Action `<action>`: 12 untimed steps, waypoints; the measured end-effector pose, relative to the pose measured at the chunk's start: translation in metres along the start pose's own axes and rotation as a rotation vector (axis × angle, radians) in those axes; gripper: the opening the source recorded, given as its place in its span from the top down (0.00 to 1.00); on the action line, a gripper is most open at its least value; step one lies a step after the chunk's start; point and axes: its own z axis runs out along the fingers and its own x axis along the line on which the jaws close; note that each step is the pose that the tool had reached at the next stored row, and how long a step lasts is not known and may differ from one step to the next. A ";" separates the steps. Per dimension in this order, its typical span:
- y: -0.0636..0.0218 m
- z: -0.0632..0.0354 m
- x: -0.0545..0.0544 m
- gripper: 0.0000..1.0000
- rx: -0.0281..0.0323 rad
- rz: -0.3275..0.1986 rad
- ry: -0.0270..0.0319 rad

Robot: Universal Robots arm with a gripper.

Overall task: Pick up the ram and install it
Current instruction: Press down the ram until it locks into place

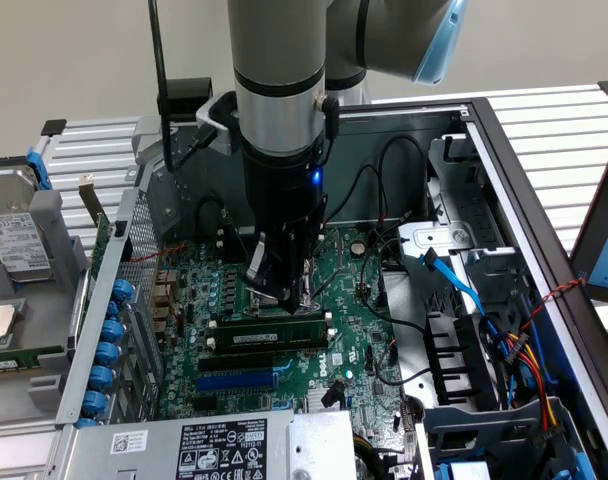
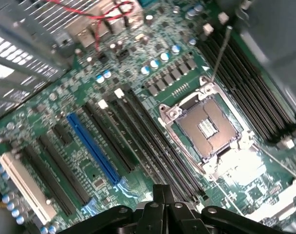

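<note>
Seems the seating step, with the claw (image 1: 284, 290) clenched empty just above the ram (image 1: 269, 330), upright in a black slot near the blue slot (image 1: 249, 381); calls for straight, even downward pressure.

No print is coming through legibly: the black label (image 1: 222, 447) on the power supply (image 1: 319, 440) and the hard drive's (image 1: 42, 268) sticker (image 1: 12, 245) are showing only tiny, unreadable marks.

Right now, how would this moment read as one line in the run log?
gripper: low over motherboard | ram: standing on edge beside gripper | contact: cannot tell
</note>
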 end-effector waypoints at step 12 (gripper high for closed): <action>0.0000 0.0008 0.000 0.89 0.0024 0.214 -0.0034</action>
